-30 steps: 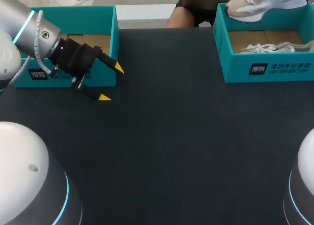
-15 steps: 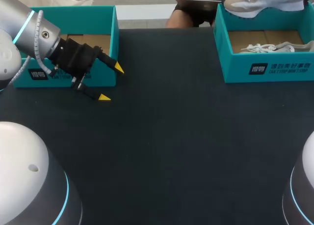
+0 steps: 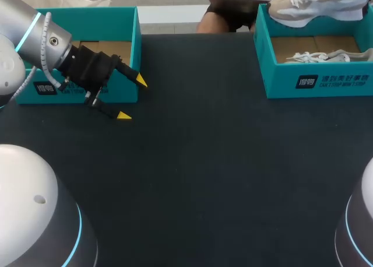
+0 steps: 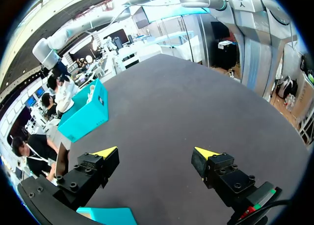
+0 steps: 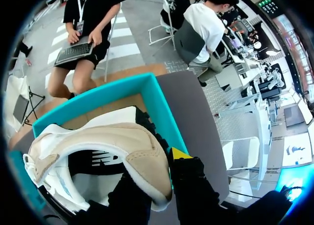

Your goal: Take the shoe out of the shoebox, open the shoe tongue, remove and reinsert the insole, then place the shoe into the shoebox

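Note:
A beige and white shoe (image 3: 315, 4) hangs above the teal shoebox (image 3: 317, 83) at the table's far right. My right gripper (image 5: 154, 173) is shut on the shoe's (image 5: 98, 151) heel collar, with one yellow tip showing beside the heel and the other finger hidden behind the shoe. Below it lies the open shoebox (image 5: 157, 112). A second shoe (image 3: 323, 57) lies inside that box. My left gripper (image 3: 133, 98) stands open and empty by the left box; in the left wrist view the gripper (image 4: 156, 154) has only bare table between its fingers.
A second teal box (image 3: 125, 31) stands at the far left, right behind my left gripper. The dark tabletop (image 3: 210, 162) stretches between the two boxes. From the left wrist view the right shoebox (image 4: 88, 114) shows far ahead.
The shoe held over the right box rose a little, then came down slightly. My left arm has not moved.

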You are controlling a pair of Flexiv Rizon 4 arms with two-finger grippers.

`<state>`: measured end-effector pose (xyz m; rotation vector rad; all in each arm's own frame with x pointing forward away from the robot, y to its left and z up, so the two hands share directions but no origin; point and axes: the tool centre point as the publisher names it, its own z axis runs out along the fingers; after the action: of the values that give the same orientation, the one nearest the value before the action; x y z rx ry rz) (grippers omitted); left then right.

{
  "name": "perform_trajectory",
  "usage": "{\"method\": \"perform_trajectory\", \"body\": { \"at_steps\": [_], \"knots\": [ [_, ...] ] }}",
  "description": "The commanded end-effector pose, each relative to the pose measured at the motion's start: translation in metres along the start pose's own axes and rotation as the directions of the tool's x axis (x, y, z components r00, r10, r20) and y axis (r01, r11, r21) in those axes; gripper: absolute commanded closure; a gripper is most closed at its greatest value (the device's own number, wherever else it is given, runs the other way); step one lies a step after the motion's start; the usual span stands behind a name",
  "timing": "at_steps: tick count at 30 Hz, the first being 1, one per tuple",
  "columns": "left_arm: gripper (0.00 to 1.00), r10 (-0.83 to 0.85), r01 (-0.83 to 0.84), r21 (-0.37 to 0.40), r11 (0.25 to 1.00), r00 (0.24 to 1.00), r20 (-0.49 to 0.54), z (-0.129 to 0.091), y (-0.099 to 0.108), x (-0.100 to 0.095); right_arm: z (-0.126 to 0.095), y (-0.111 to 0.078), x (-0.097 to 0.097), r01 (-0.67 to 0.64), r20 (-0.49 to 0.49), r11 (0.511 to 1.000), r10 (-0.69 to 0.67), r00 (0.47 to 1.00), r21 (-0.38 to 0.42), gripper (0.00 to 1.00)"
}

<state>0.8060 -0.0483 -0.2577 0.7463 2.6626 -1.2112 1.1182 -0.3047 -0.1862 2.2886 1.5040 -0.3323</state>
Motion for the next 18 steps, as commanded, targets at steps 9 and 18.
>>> {"method": "perform_trajectory", "body": {
  "at_steps": [9, 18],
  "knots": [
    [0.00, 0.000, 0.000, -0.002, 1.000, 1.000, -0.002, 0.000, 0.000, 0.000, 0.027, 0.000, -0.002, 0.006, -0.011, 0.999, -0.005, 1.000, 0.041, 1.00],
    [0.00, 0.000, 0.000, -0.002, 1.000, 1.000, -0.002, 0.000, 0.000, 0.000, 0.048, 0.005, -0.008, 0.001, -0.007, 0.998, -0.001, 1.000, 0.060, 1.00]
  ]
}}
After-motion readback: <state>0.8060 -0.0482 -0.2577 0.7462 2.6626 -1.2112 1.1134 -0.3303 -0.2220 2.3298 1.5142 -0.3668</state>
